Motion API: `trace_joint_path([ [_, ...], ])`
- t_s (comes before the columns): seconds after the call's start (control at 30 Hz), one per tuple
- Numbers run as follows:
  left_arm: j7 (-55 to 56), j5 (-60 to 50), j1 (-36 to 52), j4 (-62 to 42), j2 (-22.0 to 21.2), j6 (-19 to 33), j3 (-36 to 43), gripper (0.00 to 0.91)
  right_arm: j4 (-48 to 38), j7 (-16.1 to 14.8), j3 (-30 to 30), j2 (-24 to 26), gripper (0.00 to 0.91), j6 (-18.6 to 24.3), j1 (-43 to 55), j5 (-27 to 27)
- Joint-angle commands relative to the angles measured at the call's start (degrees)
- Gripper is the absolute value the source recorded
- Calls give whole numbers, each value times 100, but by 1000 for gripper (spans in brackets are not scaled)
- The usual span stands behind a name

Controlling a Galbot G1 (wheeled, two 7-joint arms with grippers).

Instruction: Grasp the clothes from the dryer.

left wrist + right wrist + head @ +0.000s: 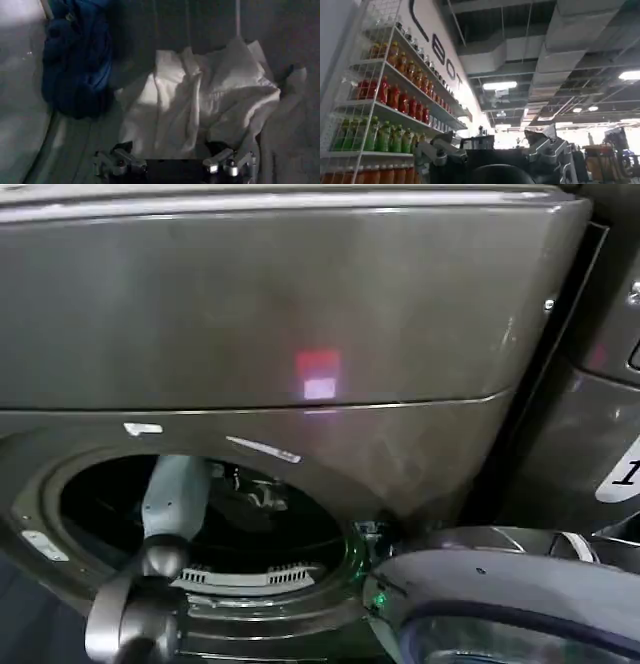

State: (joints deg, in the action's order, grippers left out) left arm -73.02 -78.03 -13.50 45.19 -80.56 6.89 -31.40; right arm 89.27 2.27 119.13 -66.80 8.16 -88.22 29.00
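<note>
I had the left gripper (175, 166) inside the bronze-grey front-loading dryer (300, 314), jaws spread wide and empty over the wrinkled whitish garment (200, 100); the dark blue garment (75, 60) lay at ten o'clock. Nothing grasped yet. The right gripper (495, 160), parked outside, also gaped open.

Bronze-grey dryer (300, 304), red-and-white glow on its front. Dark blue garment (75, 60) beside whitish-grey bundle (200, 105). Red, orange and green bottles (385, 115) on white shelves (350, 75).

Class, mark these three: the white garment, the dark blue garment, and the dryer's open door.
white garment (200, 107), left wrist view, crumpled middle.
dark blue garment (75, 60), left wrist view, bunched centre.
dryer door (500, 589), head view, grey rim.
</note>
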Motion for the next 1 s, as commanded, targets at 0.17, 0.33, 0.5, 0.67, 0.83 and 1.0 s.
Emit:
trace_joint_path([
  [0.17, 32, 74, -96, 396, 34, -124, 69, 0, -9, 15, -18, -3, 907, -52, -7, 13],
  [0.33, 274, 140, -117, 499, 24, -176, 111, 0, -27, 21, -26, 19, 907, -60, -4, -32],
  [0.5, 678, 670, -186, 731, 33, -373, 101, 0, -12, 28, -78, 22, 907, -79, 13, -91],
  [0.67, 1065, 1345, -275, 1053, 59, -606, 82, 0, -8, 30, -96, 29, 907, -105, 32, -88],
  [0.83, 2899, 2192, -262, 1084, -54, -1199, 95, 0, 2, 30, -107, 34, 907, -95, 50, -80],
  [1.0, 4254, 3093, -436, 1375, -258, -1758, 69, 0, 30, 30, -130, 6, 907, -77, 65, -79],
])
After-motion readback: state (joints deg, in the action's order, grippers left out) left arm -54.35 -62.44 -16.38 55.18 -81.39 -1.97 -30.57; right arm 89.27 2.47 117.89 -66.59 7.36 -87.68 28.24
